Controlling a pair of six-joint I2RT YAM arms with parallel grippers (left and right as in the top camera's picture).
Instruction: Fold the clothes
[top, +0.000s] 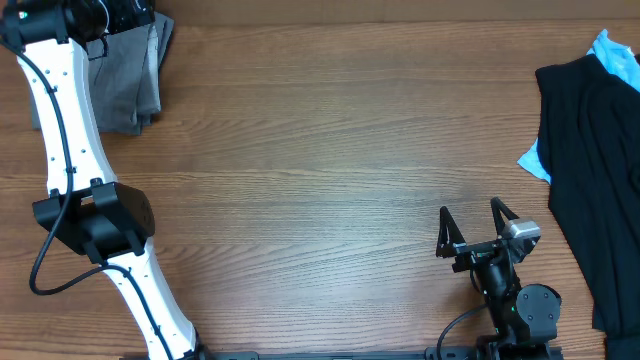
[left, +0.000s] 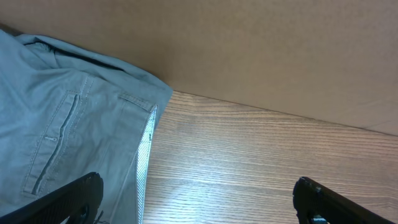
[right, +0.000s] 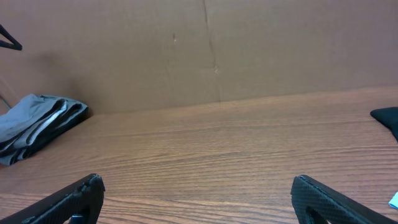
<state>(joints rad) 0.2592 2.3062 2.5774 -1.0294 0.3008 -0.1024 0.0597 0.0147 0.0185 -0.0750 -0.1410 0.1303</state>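
Observation:
The grey shorts (top: 128, 80) lie folded at the table's far left corner. They fill the left of the left wrist view (left: 68, 130), pocket seam showing, and appear far left in the right wrist view (right: 37, 124). My left gripper (left: 199, 202) is open, one finger over the shorts' edge, the other over bare wood; in the overhead view it is mostly hidden at the top-left corner. My right gripper (top: 470, 222) is open and empty above the table near the front right. A black garment (top: 590, 160) with light-blue cloth (top: 535, 158) under it lies at the right edge.
A brown cardboard wall (right: 205, 50) stands behind the table. The wooden tabletop (top: 330, 150) spans the view. The left arm (top: 70, 130) reaches from the front left up to the far left corner.

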